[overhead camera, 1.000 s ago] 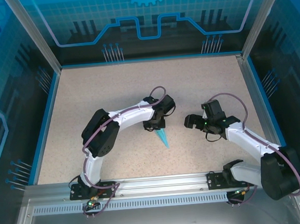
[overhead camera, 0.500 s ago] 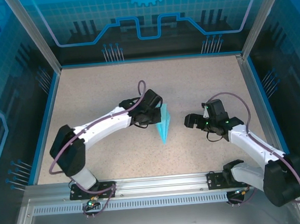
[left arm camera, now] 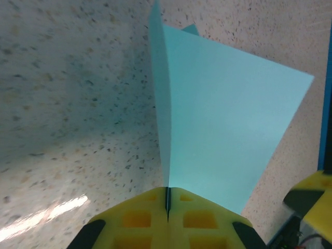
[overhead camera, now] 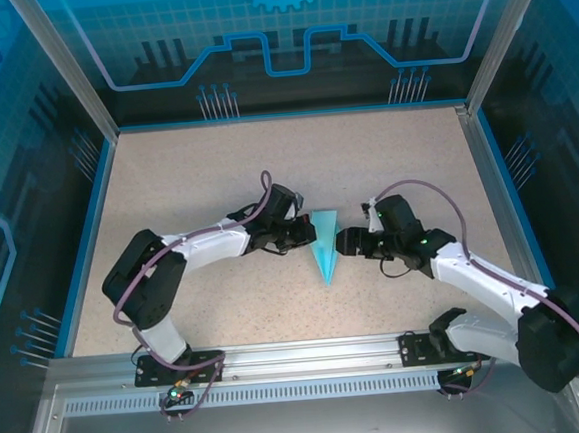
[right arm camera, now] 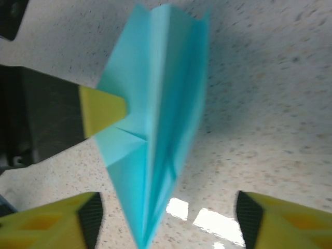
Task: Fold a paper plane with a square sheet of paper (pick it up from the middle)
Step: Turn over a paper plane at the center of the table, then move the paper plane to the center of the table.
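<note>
One light-blue paper plane (overhead camera: 323, 246) stands at the centre of the speckled table (overhead camera: 196, 174), nose toward the table's near edge. Two grippers flank it there: the left gripper (overhead camera: 306, 233) pinching the paper, the right gripper (overhead camera: 344, 242) with fingers spread.

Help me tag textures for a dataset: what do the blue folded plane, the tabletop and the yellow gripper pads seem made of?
The paper plane: thin matte paper; crisp creases, flat wings.
The tabletop: speckled beige, stone-look laminate or composite, slightly glossy; it shows glare.
The gripper pads: yellow, matte, moulded recesses; probably plastic or rubber, unclear which.
</note>
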You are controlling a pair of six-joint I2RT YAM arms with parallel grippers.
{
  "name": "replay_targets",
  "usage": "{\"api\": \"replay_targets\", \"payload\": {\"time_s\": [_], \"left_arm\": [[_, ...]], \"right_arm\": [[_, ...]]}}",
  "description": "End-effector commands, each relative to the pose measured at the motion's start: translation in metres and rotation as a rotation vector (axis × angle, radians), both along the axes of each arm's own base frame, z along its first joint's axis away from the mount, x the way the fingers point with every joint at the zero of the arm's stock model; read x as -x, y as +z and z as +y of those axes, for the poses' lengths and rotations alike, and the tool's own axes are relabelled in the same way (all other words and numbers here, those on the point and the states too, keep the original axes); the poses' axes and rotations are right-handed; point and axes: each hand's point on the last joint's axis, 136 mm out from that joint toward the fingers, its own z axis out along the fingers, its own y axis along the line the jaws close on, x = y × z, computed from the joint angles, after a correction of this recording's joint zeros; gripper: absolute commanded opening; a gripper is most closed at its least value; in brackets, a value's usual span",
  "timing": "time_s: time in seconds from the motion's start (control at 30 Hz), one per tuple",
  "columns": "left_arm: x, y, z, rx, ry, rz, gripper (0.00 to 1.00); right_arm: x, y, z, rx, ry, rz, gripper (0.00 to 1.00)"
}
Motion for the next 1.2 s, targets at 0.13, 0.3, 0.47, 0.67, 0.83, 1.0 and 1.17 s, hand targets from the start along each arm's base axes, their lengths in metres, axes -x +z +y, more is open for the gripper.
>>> {"api": "replay_targets", "payload": {"time_s": [0.13, 0.3, 0.47, 0.67, 0.83, 1.0, 1.17], "left_arm": [[0.003, -0.016, -0.007, 0.090, -0.016, 0.032, 0.00], [0.005, -0.028, 0.002, 0.070, 0.000, 0.044, 0.00], [0.005, -0.040, 0.009, 0.052, 0.014, 0.053, 0.00], [0.004, -0.052, 0.016, 0.038, 0.034, 0.066, 0.00], [0.004, -0.061, 0.026, 0.008, 0.074, 0.072, 0.00], [0.005, -0.068, 0.034, 0.002, 0.103, 0.084, 0.00], [0.005, -0.069, 0.036, 0.005, 0.105, 0.089, 0.00]], "right_arm": [[-0.019, -0.009, 0.030, -0.025, -0.007, 0.008, 0.47], [-0.025, -0.020, 0.034, -0.003, -0.014, 0.027, 0.46], [-0.030, -0.031, 0.038, 0.019, -0.010, 0.055, 0.48], [-0.032, -0.045, 0.040, 0.049, 0.000, 0.095, 0.50], [-0.032, -0.055, 0.039, 0.071, -0.004, 0.119, 0.55], [-0.030, -0.064, 0.040, 0.066, 0.000, 0.140, 0.59], [-0.024, -0.059, 0.054, -0.013, 0.051, 0.143, 0.61]]}}
